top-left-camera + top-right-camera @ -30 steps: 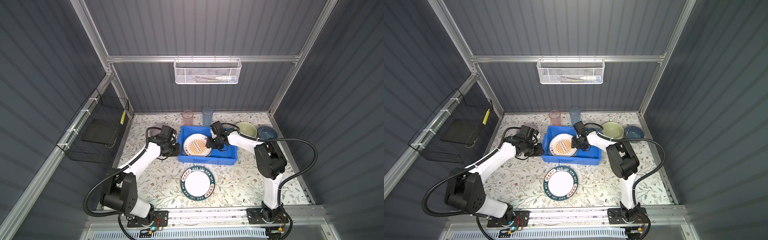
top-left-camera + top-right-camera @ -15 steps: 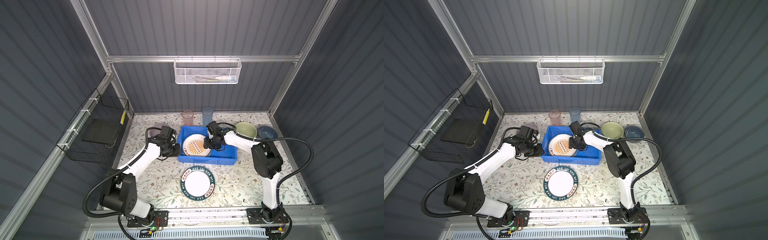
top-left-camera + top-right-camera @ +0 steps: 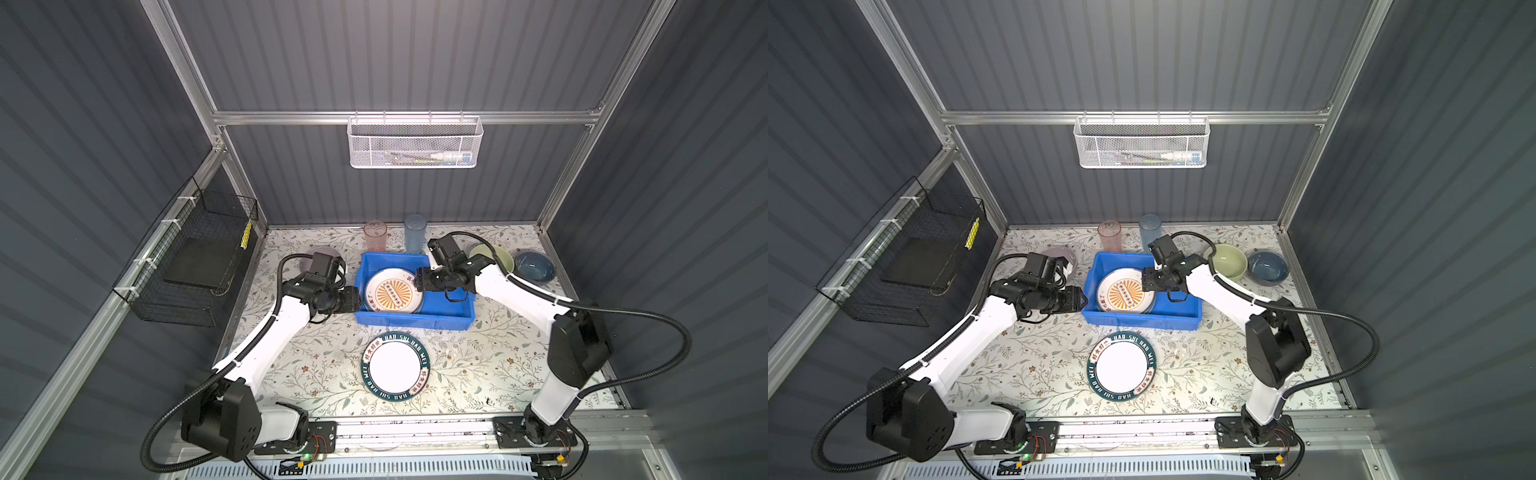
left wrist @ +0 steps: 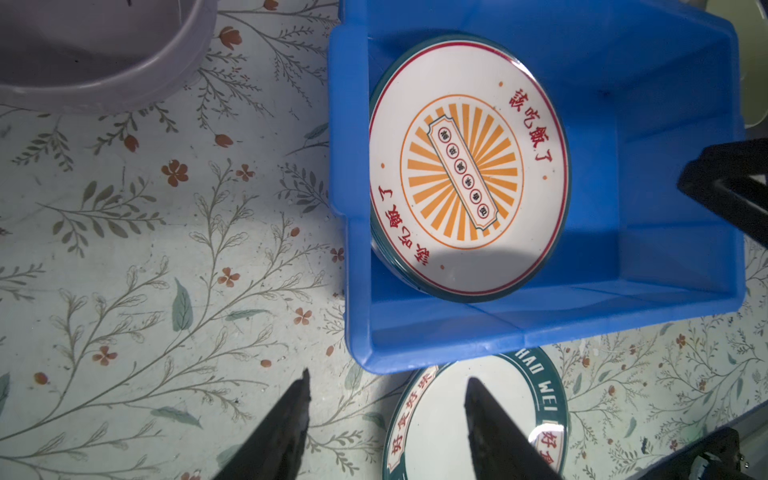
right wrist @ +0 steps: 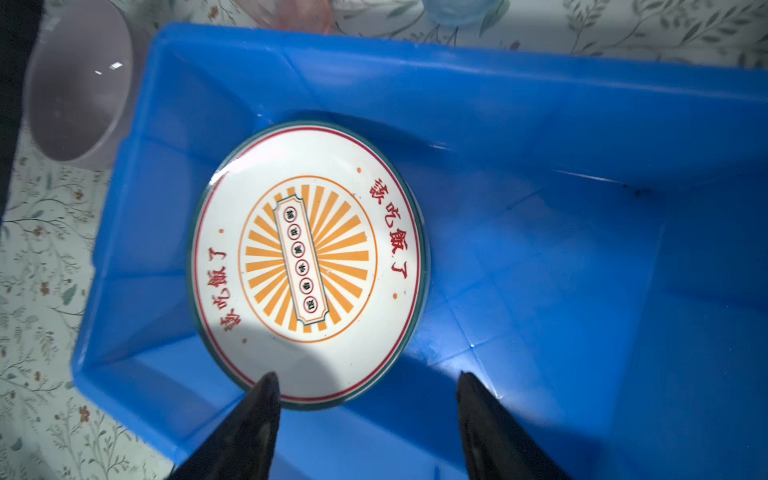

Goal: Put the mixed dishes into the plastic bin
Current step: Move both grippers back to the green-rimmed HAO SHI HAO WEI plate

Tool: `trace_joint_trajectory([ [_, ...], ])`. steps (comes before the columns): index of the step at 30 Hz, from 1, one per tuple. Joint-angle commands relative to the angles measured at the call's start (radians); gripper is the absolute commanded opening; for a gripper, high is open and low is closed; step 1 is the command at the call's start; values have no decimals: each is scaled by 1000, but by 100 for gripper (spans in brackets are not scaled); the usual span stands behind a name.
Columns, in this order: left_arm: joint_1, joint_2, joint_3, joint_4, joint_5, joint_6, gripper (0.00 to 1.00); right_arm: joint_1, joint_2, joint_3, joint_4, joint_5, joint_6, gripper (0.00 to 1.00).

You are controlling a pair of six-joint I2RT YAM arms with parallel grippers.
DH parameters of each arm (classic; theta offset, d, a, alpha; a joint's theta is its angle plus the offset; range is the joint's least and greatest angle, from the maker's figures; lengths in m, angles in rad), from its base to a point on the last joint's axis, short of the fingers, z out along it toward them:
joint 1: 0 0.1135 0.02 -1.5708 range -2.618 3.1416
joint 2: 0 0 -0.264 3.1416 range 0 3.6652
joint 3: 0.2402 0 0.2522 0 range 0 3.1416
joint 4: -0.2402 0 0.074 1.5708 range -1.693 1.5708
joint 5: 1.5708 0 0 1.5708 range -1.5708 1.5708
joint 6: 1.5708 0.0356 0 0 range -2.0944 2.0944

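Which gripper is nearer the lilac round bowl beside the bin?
Left. The left gripper sits outside the bright blue plastic bin's left wall, on the lilac round bowl's side; the right gripper is over the bin, at the round orange sunburst plate's right edge.

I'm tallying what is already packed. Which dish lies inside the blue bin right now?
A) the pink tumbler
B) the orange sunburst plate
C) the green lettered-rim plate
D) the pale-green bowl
B: in both top views the orange sunburst plate lies inside the blue bin, while the green lettered-rim plate sits outside it, in front of its near wall.
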Motion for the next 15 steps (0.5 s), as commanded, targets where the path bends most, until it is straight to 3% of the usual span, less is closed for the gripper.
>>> trace_joint_trajectory([
  [1,3,-59,-43,-72,58,5,62,2,-98,-91,-1,-40,-6,69],
  [9,0,-231,-188,-102,210,-20,62,21,-410,-402,86,-139,81,68],
  [15,-48,-287,-255,-117,195,-76,58,81,-613,-617,150,-134,155,66],
])
